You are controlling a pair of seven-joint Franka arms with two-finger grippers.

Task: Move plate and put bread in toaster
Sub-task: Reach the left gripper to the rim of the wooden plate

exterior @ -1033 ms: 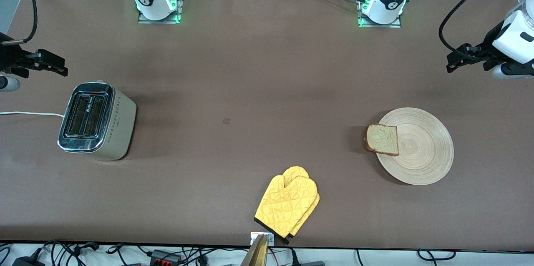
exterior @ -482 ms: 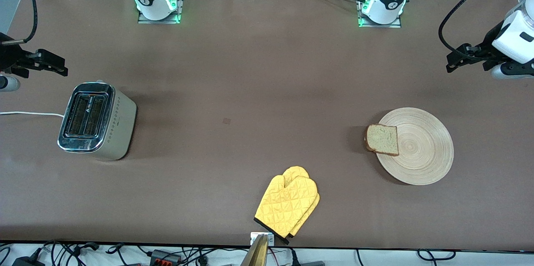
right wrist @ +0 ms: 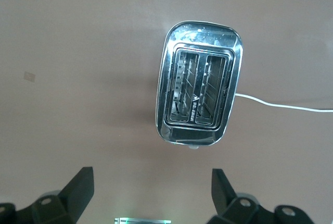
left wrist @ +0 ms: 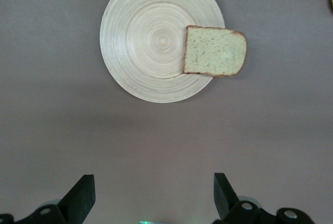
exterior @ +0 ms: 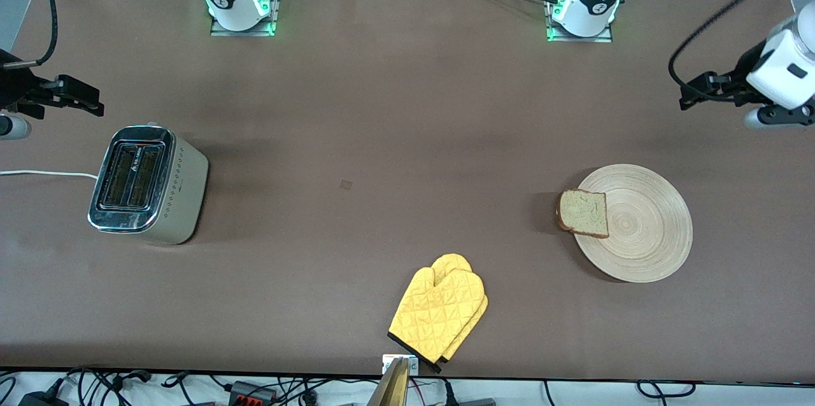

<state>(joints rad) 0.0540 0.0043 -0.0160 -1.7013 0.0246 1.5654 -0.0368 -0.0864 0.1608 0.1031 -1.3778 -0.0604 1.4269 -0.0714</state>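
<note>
The bread (exterior: pixel 582 212) lay flat at the nine o'clock edge of the plate (exterior: pixel 643 234), overhanging its rim toward the toaster (exterior: pixel 148 184); the plate sat at the left arm's end of the table (exterior: pixel 407 139), the toaster at the right arm's end. I saw the left gripper (left wrist: pixel 153 200) up in the air over bare table near the plate, fingers spread and empty; the right gripper (right wrist: pixel 151 198) hung over bare table near the toaster, likewise spread and empty. A yellow oven mitt (exterior: pixel 439 314) lay at six o'clock on the table.
</note>
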